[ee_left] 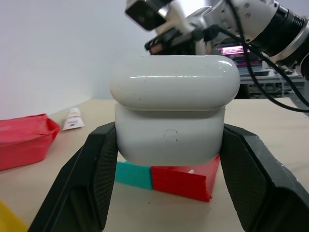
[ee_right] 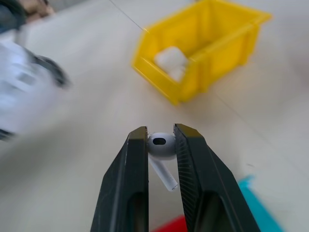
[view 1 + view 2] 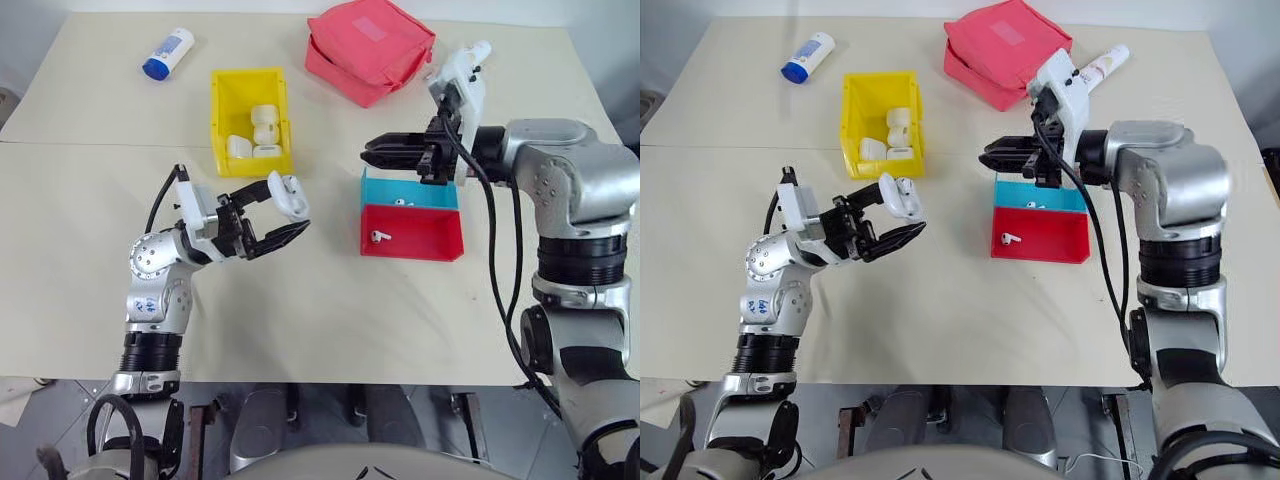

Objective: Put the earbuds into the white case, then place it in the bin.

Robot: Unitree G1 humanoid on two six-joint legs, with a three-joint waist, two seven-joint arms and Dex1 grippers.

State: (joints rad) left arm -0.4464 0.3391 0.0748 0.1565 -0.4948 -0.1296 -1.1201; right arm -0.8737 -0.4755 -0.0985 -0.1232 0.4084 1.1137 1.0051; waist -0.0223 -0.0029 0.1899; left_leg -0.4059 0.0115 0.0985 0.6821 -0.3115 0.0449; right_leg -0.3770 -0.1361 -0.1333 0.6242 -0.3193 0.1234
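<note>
I see my left gripper (image 3: 285,215) squeezing the white case (image 3: 293,195) above the table (image 3: 330,310), and my right gripper (image 2: 161,145) pinching one earbud (image 2: 161,146) over the blue tray (image 3: 405,188), near the yellow bin (image 3: 250,120).

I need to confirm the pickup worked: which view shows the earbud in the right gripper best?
The right wrist view: the earbud sits pinched between the right gripper fingers, stem hanging. In both eye views the fingers hide it.

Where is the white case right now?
The white case is clamped in the left gripper, above the table on the robot's left, just below the yellow bin in the eye views.
</note>
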